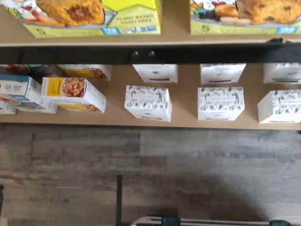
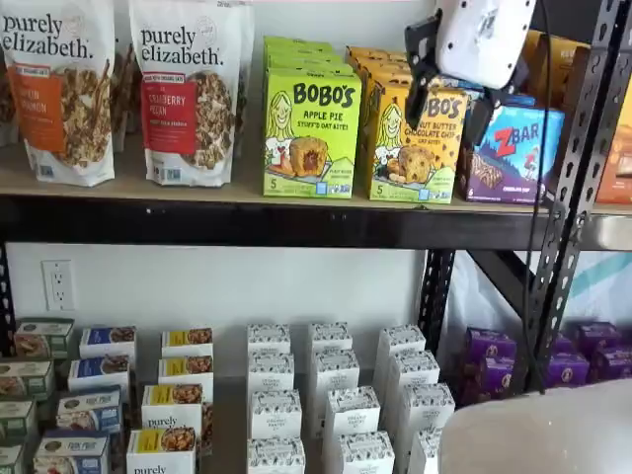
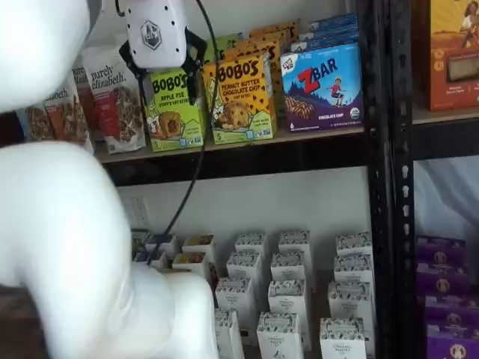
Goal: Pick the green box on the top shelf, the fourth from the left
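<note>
Plainly, the green box (image 2: 312, 133) stands upright at the front edge of the top shelf (image 2: 247, 219), a little apart from the orange-yellow box (image 2: 415, 143) beside it. My tool (image 3: 161, 75) hangs in front, fingers spread wide, holding nothing. I judge one finger could catch that neighbour, since only a narrow gap separates them. Open room lies mostly forward, off the rail.
</note>
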